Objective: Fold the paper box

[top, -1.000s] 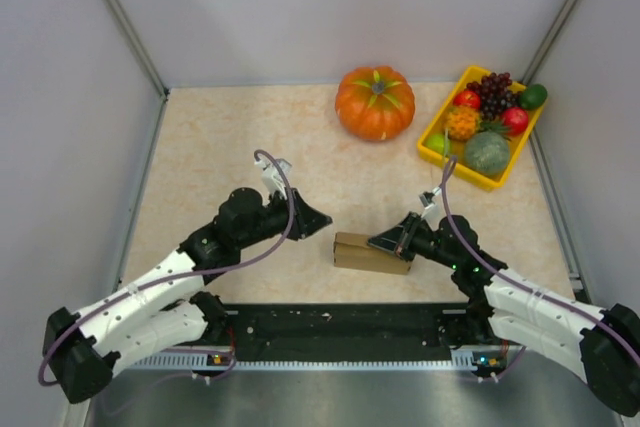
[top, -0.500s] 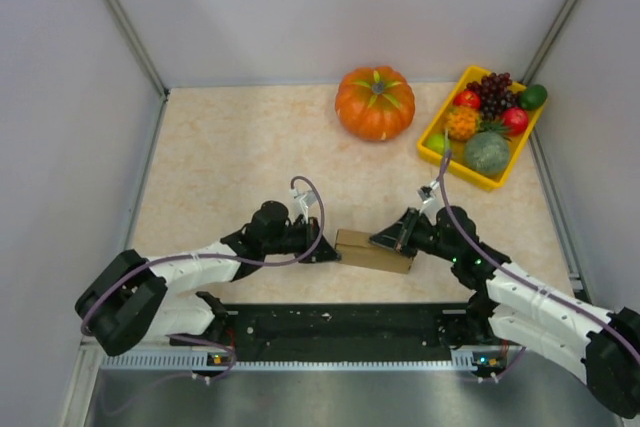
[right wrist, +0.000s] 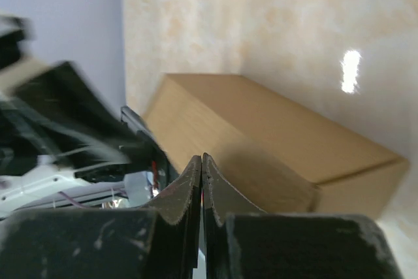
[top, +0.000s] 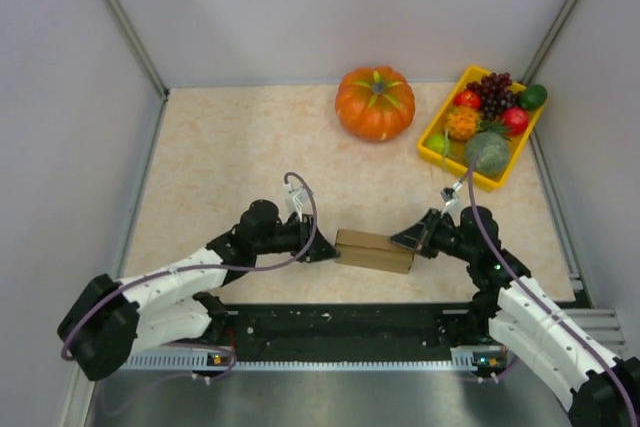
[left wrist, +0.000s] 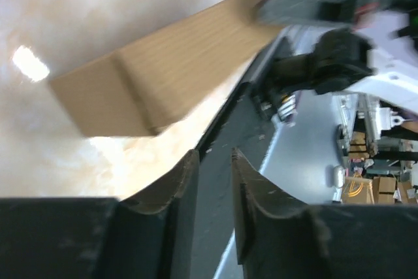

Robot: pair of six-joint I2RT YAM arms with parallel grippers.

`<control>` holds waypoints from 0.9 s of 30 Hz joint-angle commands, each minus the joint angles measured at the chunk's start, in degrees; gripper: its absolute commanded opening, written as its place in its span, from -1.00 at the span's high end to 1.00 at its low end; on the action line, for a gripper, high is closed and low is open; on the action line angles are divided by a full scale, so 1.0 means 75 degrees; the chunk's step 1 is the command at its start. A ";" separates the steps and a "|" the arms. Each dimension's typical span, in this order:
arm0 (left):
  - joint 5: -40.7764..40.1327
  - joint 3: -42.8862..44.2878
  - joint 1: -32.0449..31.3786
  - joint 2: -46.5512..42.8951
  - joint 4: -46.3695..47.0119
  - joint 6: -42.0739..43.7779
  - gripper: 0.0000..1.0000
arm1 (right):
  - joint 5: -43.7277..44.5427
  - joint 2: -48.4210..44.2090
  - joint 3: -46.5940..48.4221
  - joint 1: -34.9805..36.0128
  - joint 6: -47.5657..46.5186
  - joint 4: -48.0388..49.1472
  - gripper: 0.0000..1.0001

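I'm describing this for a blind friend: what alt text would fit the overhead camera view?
Two robot arms reach in from the near edge, the left fingers and right fingers at opposite ends of a small brown paper box lying on a beige table. Behind it sit an orange pumpkin and a yellow tray of fruit.

The paper box [top: 374, 250], at six o'clock on the table [top: 220, 147], is a plain unprinted brown, darker on its shaded side, and the tabletop is mottled cream and pale peach like marble. At twelve o'clock the pumpkin [top: 375, 102] is bright orange with a dull green stem, and at two o'clock the tray [top: 480, 181] is yellow, holding dark purple grapes [top: 492, 92] among red, orange and green fruit. The left arm [top: 165, 282] and right arm [top: 540, 312] are white with black joints, each trailing a purple cable [top: 314, 222], and the walls [top: 300, 7] are pale grey.
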 commanded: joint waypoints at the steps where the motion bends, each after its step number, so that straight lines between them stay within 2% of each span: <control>1: 0.0440 0.1001 -0.0020 -0.1046 -0.0075 0.0234 0.29 | -0.0229 -0.0310 -0.0688 -0.0208 -0.0321 -0.0004 1.00; 2: 0.0569 0.1083 0.0026 -0.1035 0.0171 0.0117 0.19 | -0.0241 -0.0298 -0.0748 -0.0219 -0.0392 -0.0038 1.00; 4: 0.0594 0.1597 0.0050 -0.0592 0.0256 0.0069 0.20 | -0.0124 -0.0333 -0.0737 -0.0219 -0.0648 -0.0295 1.00; 5: 0.0675 0.1773 0.0062 -0.0056 0.0267 0.0057 0.31 | -0.0066 -0.0380 -0.0702 -0.0219 -0.0708 -0.0389 1.00; 8: 0.1085 0.2278 0.0062 0.1022 0.0489 0.0104 0.50 | -0.0123 -0.0392 -0.0258 -0.0219 -0.0767 -0.0576 1.00; 9: 0.1121 0.2093 0.0039 0.1236 0.0745 -0.0105 0.60 | -0.0147 -0.0427 -0.0059 -0.0208 -0.0814 -0.0833 1.00; 10: 0.1156 0.1882 0.0050 0.1424 0.1525 -0.0223 0.63 | -0.0147 -0.0473 0.0384 -0.0208 -0.0861 -0.1044 1.00; 13: 0.0888 0.1120 0.0097 0.1882 0.1942 -0.0224 0.67 | -0.0170 -0.0719 0.0902 -0.0219 -0.0931 -0.1548 1.00; 18: 0.0699 0.0615 0.0179 0.2679 0.2119 0.0104 0.67 | -0.0067 -0.1141 0.0191 -0.0219 -0.0838 -0.1562 1.00; 21: 0.0829 0.0649 0.0179 0.2482 0.2143 0.0104 0.67 | 0.0075 -0.1563 -0.0617 -0.0219 -0.0732 -0.1585 1.00; 25: 0.0536 0.1351 0.0168 0.1498 0.0458 0.0724 0.60 | 0.0251 -0.1961 -0.1181 -0.0219 -0.0661 -0.1632 1.00; 27: 0.0396 0.1818 0.0179 0.0842 -0.0128 0.0993 0.48 | 0.0310 -0.1974 -0.1066 -0.0219 -0.0813 -0.1818 1.00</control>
